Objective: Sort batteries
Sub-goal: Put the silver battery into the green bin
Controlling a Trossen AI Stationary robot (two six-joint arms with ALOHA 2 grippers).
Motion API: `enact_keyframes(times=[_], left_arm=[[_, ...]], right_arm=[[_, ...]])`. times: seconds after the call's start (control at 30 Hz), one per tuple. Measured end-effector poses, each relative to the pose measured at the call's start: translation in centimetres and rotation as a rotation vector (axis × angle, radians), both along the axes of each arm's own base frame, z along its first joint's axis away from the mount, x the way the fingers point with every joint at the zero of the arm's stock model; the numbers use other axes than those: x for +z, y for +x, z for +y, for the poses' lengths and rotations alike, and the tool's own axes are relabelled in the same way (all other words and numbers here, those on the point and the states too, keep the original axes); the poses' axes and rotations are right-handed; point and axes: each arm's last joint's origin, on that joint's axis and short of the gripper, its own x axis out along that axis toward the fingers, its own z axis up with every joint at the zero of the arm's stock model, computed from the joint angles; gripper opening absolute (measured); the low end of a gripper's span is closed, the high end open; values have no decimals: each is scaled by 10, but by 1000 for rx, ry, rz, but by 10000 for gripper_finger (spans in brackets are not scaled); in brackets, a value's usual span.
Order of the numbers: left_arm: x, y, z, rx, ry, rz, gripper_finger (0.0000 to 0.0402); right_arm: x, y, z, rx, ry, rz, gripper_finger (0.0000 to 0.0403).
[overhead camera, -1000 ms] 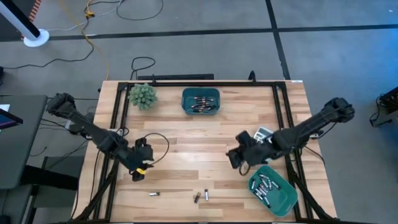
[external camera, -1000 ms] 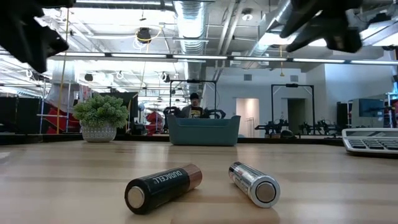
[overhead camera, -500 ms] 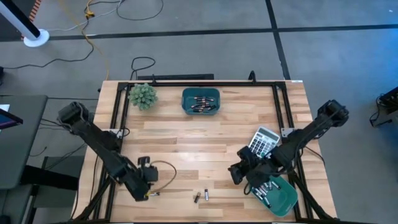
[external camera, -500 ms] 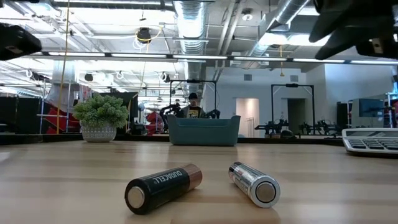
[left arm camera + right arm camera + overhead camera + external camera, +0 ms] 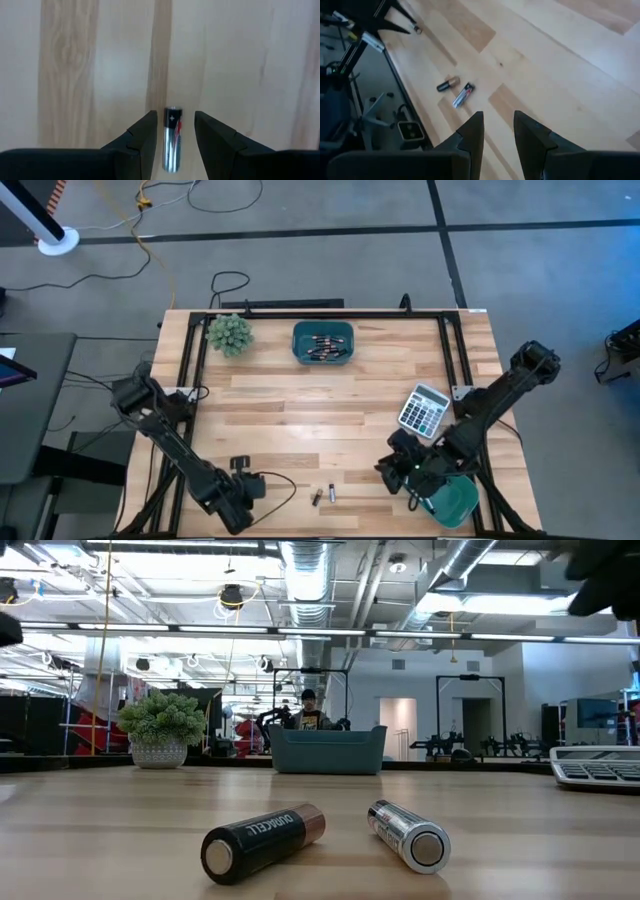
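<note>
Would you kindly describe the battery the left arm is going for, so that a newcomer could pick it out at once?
Start at the wooden table and go to its near edge on the left arm's side. There the left gripper stands with open fingers either side of one battery. It lies alone, silvery with a red mark, apart from the two batteries lying together nearer the middle.

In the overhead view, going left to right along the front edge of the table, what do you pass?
Left gripper, open over a battery that shows only in the wrist views → dark battery → silvery battery → right gripper, open and empty → teal bin.
</note>
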Motion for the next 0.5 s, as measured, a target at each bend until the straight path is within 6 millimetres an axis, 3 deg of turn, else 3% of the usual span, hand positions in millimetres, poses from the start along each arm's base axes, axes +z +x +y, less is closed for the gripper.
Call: enact_keyframes(times=[0.3,0.5], left_arm=[[-23,1,-2,82,-4,80,125],[-26,2,-2,145,-46,116,108]], right_arm=[[0,-9,10,65,-18,0,122],[0,-11,13,82,-18,-4,122]])
